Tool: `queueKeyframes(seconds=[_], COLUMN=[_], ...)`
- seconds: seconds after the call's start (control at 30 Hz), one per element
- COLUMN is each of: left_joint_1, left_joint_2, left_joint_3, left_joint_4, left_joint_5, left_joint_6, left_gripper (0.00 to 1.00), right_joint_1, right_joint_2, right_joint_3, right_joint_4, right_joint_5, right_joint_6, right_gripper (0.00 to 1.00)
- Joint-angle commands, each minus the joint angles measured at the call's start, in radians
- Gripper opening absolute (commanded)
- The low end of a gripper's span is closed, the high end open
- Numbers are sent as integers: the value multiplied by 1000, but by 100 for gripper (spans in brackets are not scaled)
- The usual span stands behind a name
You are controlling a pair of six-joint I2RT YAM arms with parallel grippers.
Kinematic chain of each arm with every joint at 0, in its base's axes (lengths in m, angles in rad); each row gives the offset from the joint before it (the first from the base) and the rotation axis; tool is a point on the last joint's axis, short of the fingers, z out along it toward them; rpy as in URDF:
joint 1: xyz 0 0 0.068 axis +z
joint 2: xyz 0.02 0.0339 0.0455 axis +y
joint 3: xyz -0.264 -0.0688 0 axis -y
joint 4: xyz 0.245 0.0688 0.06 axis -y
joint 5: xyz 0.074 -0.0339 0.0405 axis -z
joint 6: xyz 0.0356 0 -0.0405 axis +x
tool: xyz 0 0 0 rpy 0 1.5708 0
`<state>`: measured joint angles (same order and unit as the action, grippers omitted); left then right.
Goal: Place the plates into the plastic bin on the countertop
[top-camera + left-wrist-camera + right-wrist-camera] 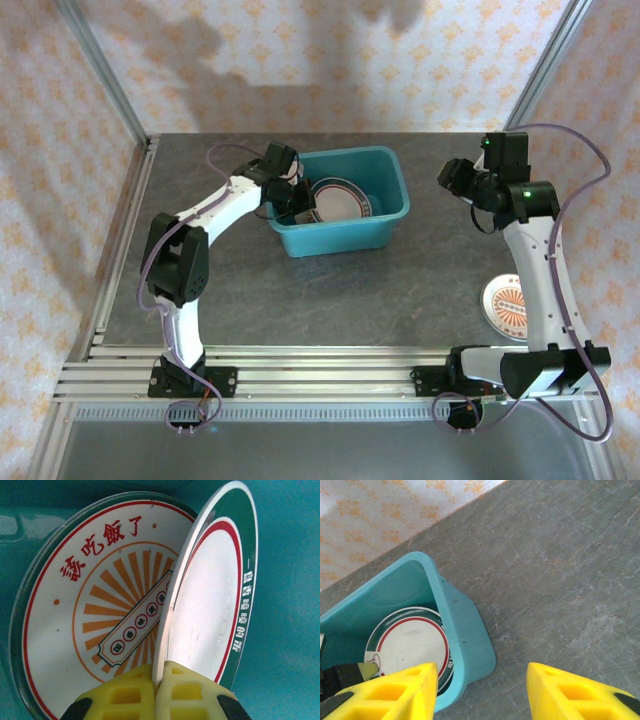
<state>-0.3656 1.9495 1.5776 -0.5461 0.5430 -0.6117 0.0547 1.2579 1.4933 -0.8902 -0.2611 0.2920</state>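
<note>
Now | left end effector (159,679): pinching green-rimmed plate (210,610) | right one (482,674): parted | sunburst plate (100,605) alongside

bright, even light; soft shadows on back wall (330,70); focus sharp

Plates partly out of sight
At the right edge of the desk (380,290), the right arm (540,270) covers half an orange sunburst plate (503,303); the wall of the bin (465,645) hides a green-rimmed plate (407,642)'s lower rim.

Dark grey speckled countertop (400,290), teal plastic bin (340,238) toward the back, orange-patterned plate (503,303) at right
</note>
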Motion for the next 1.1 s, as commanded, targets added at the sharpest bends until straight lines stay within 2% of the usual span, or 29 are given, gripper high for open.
queueKeyframes(seconds=[0.0,0.3,0.4,0.5,0.6,0.87,1.07], left_joint_1=[11,1,-3,-7,-8,-16,-44], left_joint_2=[31,77,95,97,88,90,-9], left_joint_3=[53,101,121,130,130,141,143], left_joint_4=[-101,-198,-226,-236,-239,-248,-206], left_joint_5=[-49,-119,-122,-131,-137,-128,-241], left_joint_6=[54,99,106,112,115,122,125], left_gripper=[0,0,4,13,15,32,48], right_joint_1=[5,5,5,5,5,5,5], right_joint_2=[14,31,34,38,37,28,8], right_joint_3=[-18,-40,-43,-46,-53,-65,-53], right_joint_4=[32,65,69,69,70,72,51], right_joint_5=[11,6,8,15,19,14,33], right_joint_6=[3,11,11,9,9,10,1], right_gripper=[50,50,51,51,51,52,53])
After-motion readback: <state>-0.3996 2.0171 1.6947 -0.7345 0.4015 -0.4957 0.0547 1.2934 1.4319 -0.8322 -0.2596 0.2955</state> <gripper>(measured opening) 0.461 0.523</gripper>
